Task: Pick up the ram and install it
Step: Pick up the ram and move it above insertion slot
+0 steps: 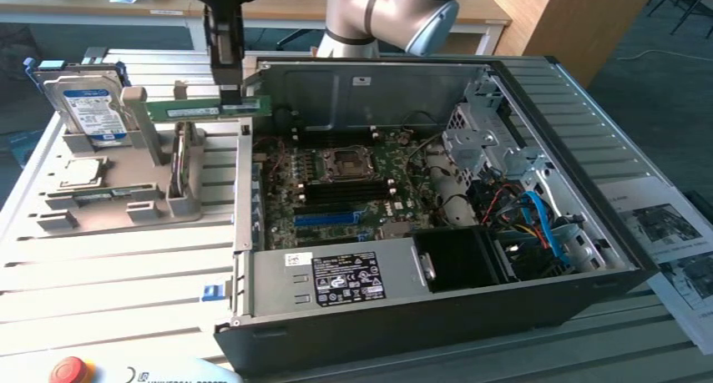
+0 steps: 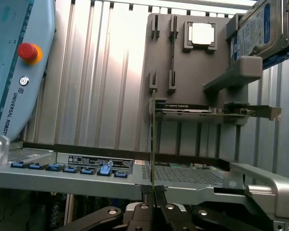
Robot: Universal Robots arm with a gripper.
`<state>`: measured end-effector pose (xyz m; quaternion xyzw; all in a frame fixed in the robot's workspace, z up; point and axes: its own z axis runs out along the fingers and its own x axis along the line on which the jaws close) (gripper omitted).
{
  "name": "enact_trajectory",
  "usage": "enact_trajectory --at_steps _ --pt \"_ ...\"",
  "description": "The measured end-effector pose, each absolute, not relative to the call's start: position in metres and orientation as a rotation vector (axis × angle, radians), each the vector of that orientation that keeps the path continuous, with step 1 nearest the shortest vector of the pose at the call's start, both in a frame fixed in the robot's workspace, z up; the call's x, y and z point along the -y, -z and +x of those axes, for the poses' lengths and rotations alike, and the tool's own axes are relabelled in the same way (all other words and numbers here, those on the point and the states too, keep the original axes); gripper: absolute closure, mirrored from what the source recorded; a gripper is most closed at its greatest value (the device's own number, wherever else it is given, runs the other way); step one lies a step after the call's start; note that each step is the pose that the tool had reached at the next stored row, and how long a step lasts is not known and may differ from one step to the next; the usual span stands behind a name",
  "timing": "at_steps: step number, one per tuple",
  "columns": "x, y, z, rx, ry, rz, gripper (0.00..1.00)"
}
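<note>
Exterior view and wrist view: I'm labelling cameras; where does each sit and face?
Exterior view: off the arm, high, looking down on the open computer case and parts tray; the arm and gripper show.
Wrist view: on the wrist, looking past the gripper toward the tray.
Shared: gripper, tray, hard drive, and the gripped ram.

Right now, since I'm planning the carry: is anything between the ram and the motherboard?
Only the case's side wall stands between the ram, clamped in the gripper, and the motherboard. Above that wall, nothing visible blocks.
</note>
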<state>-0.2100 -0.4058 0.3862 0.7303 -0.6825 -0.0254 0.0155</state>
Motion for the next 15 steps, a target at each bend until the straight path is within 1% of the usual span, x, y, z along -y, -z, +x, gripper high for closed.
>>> enact_trajectory --at_steps 15 --pt "0.406 -0.386 -0.157 2.116 0.079 2.278 0.88"
